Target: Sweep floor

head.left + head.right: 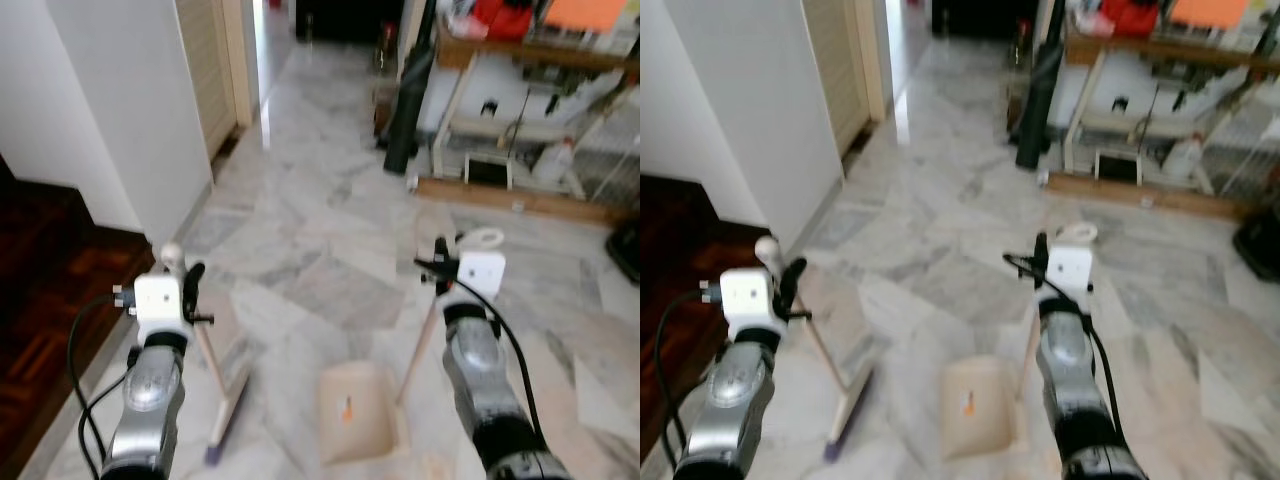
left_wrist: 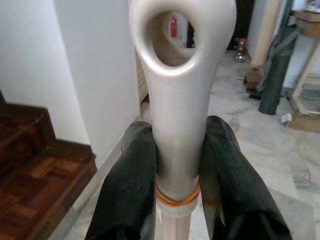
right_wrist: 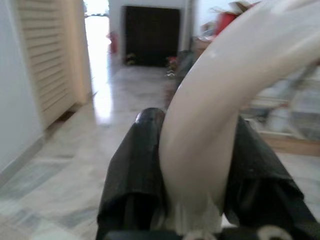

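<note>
Marble floor (image 1: 330, 200): left pincer (image 1: 185, 283) clenched on the broom (image 1: 222, 400) handle, right pincer (image 1: 440, 265) clenched on the dustpan (image 1: 355, 410) handle. Broom head rests just beside the pan; short strokes toward the pan mouth, its lip kept flat, should work best.

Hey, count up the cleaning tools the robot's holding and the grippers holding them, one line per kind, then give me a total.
Brooms: 1, the broom in the left gripper
Dustpans: 1, the dustpan held by its handle in the right gripper
Grippers: 2, each shut on a handle
Total: 4
</note>
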`<state>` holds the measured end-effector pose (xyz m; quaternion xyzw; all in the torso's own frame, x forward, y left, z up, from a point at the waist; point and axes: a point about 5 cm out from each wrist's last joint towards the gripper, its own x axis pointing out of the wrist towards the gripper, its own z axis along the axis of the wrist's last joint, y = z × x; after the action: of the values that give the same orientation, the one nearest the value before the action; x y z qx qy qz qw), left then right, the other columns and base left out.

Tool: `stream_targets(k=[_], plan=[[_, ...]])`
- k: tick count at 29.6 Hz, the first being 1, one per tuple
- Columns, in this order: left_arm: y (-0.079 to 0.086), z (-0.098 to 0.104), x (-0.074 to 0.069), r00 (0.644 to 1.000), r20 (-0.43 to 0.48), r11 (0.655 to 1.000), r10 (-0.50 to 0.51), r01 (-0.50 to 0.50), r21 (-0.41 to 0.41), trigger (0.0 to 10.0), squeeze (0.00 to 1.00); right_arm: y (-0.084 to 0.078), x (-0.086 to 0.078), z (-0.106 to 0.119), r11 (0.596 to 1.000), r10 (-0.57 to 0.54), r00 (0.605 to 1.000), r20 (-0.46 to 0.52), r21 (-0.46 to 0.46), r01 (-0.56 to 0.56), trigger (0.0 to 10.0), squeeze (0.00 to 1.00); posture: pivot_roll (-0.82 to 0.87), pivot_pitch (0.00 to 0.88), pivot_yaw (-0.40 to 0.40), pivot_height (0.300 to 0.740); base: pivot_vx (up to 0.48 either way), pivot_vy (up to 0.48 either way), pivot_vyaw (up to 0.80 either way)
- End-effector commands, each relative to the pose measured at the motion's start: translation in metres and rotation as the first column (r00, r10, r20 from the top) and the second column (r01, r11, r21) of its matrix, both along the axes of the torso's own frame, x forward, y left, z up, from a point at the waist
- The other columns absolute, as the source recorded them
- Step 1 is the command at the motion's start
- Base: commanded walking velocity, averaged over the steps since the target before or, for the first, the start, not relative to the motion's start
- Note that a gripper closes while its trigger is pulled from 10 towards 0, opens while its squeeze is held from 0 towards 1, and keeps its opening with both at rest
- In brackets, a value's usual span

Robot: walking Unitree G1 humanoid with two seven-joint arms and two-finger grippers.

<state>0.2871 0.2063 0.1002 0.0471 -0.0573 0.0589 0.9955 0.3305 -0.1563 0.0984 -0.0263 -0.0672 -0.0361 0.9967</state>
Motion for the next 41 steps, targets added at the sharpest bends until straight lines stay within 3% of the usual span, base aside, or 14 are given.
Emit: stream_targets(k=[1,30,41], plan=[[-0.0025,0.01,0.0034,0.999,0.045,1.0,-0.016,0.015,0.02,10.0,0.0,-0.0031,0.0022,0.0096,1.0,-0.01,0.999,0.044,0.02,0.009,10.0,0.0,0.05,0.018,-0.034,0.74,0.405,0.0,0.0],[-0.0041,0.0094,0.0035,0.999,0.046,1.0,-0.022,0.021,0.018,10.0,0.0,-0.0053,0.0022,0.0098,1.0,-0.015,0.999,0.046,0.021,0.014,10.0,0.0,0.04,0.012,-0.035,0.74,0.398,0.0,0.0],[-0.0049,0.0095,0.0031,0.998,0.05,1.0,-0.028,0.028,0.012,10.0,0.0,-0.0087,0.0024,0.0089,0.999,-0.028,0.999,0.036,0.028,0.027,10.0,0.0,0.04,0.015,-0.035,0.74,0.026,0.0,-0.06]])
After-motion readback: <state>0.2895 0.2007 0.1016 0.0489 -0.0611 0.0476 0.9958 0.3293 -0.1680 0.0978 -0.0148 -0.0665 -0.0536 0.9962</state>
